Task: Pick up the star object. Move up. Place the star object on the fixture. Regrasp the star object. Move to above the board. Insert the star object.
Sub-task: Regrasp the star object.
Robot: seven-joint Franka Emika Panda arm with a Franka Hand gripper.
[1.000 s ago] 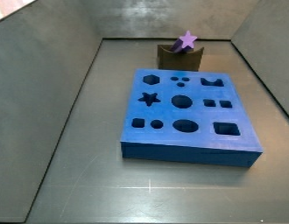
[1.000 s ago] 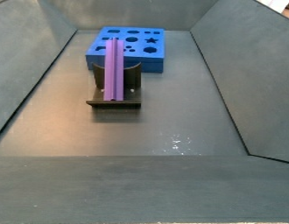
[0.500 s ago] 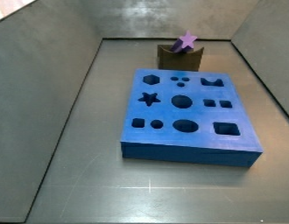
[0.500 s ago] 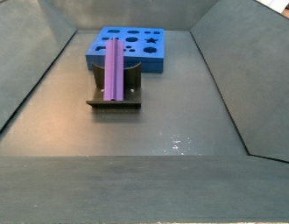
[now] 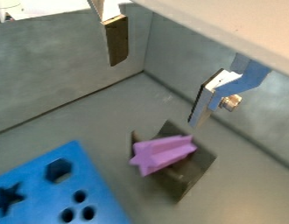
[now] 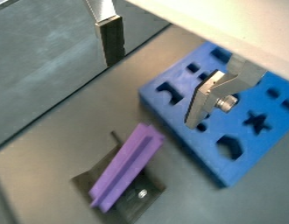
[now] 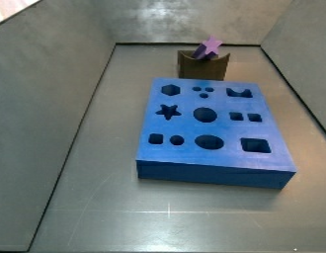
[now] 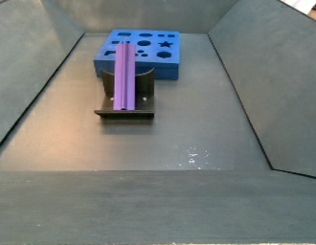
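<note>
1. Wrist views: pincer [image 5: 158, 74] spread wide, holding nothing; star object [image 5: 162, 150] lies below it on the fixture [image 5: 182, 172], clear of both fingers [image 6: 109, 39]; board [image 6: 223, 109] just beside.
2. Side views: star object [image 8: 126, 74] rests lengthwise across the fixture [image 8: 126, 103], long axis pointing toward the board [image 8: 143, 53]; pincer out of frame; regrasp likely next, straight down onto the prism.
</note>
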